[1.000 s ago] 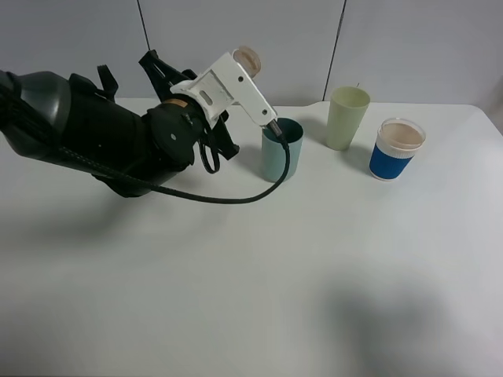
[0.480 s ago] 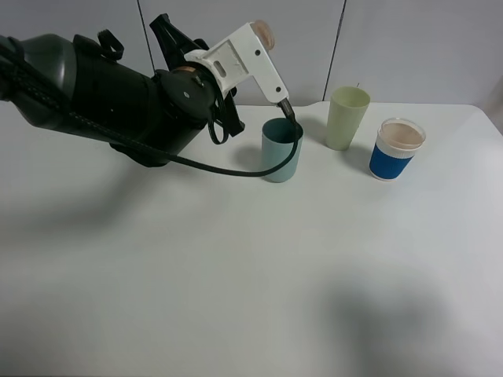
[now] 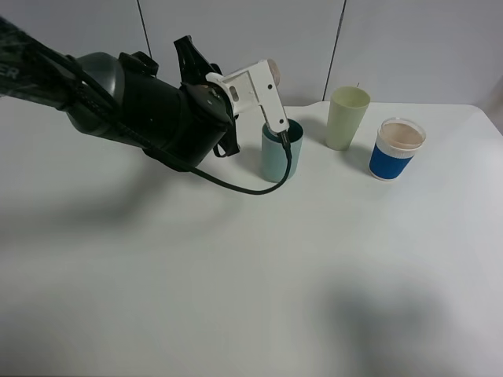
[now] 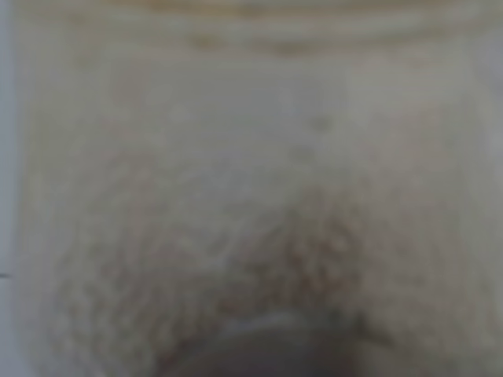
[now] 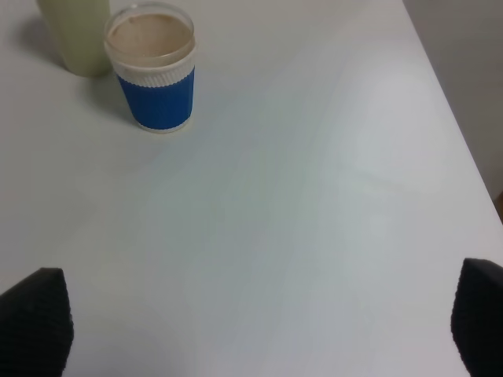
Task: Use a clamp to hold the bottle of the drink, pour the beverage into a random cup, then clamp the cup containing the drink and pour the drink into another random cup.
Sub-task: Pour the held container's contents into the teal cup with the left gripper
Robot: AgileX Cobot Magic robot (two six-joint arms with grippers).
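My left arm's wrist (image 3: 196, 118) hangs just left of the teal-green cup (image 3: 277, 157), with its white camera bracket (image 3: 253, 94) slanting down over the rim. The left jaws are hidden behind the bracket. Past the bracket only a round beige end of the bottle (image 3: 272, 71) shows, held in the air above the cup. A blurred whitish-beige surface of the bottle (image 4: 251, 173) fills the left wrist view. The beverage cannot be made out. The blue-banded cup (image 3: 396, 149) (image 5: 154, 75) stands at the right. My right gripper (image 5: 255, 330) is open over bare table, short of that cup.
A taller pale yellow-green cup (image 3: 346, 118) (image 5: 75, 35) stands between the teal cup and the blue-banded cup. A black cable (image 3: 236, 184) loops from the bracket down in front of the teal cup. The white table (image 3: 236, 283) ends at the right (image 5: 464, 181).
The left arm has shifted slightly right, and its wrist has rolled, bringing the bracket and the bottle's end closer over the teal cup. The cups and right gripper stayed put.
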